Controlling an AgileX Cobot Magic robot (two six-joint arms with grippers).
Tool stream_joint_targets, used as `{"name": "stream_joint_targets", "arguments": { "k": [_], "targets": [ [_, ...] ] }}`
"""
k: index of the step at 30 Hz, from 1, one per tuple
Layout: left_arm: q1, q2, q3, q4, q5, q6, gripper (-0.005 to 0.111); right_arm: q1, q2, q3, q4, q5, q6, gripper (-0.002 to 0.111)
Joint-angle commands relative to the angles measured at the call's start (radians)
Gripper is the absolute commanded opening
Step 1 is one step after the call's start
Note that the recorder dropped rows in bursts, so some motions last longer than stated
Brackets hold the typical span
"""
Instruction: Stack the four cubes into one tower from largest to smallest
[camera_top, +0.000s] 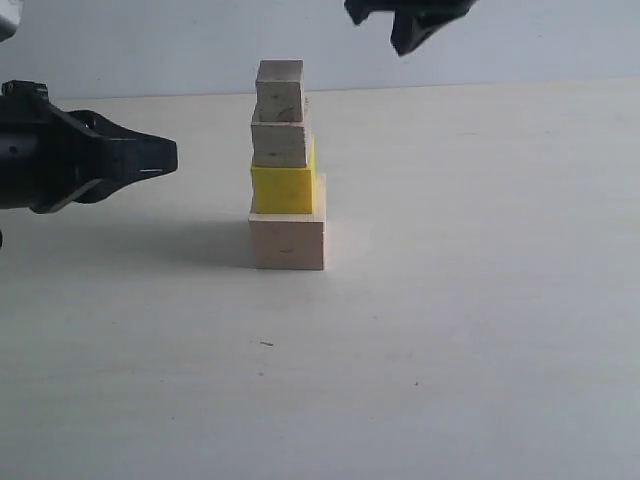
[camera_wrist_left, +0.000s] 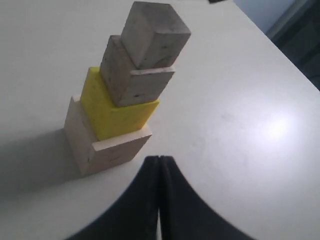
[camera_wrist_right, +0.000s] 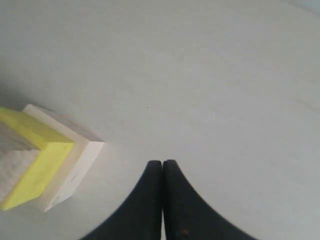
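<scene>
**Pale table, 4 cubes standing in 1 tower**

Pale and bare, the table (camera_top: 480, 350) carries the tower (camera_top: 286, 170) near the middle of the exterior view, in front of a plain light wall. The large pale cube (camera_top: 287, 243) sits at the bottom, with the yellow cube (camera_top: 283, 189) on it. Next comes the medium pale cube (camera_top: 280, 143), and the smallest pale cube (camera_top: 279, 90) is on top. The 3 upper cubes sit toward the left edge of the base rather than centred.

The left fingers (camera_top: 140, 158) are pressed together with nothing between them. They point at the tower from the left at mid height, apart from it. The right fingers (camera_wrist_right: 150, 200) are also pressed together and empty, high above the table and to the right of the tower.
</scene>
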Motion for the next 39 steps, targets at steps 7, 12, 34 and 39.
{"name": "stream_joint_targets", "arguments": {
  "k": [7, 12, 34, 39],
  "targets": [
    [0.004, 0.003, 0.106, -0.004, 0.061, -0.011, 0.0, -0.104, 0.176, -0.006, 0.121, 0.048, 0.075, 0.0],
    [0.004, 0.003, 0.106, -0.004, 0.059, -0.011, 0.0, -0.226, 0.245, -0.006, 0.388, 0.043, 0.035, 0.0],
    [0.004, 0.003, 0.106, -0.004, 0.03, -0.011, 0.0, -0.231, 0.408, -0.006, 0.704, 0.103, -0.093, 0.0],
    [0.004, 0.003, 0.106, -0.004, 0.032, -0.011, 0.0, -0.208, 0.408, -0.006, 0.746, 0.101, -0.115, 0.0]
  ]
}}
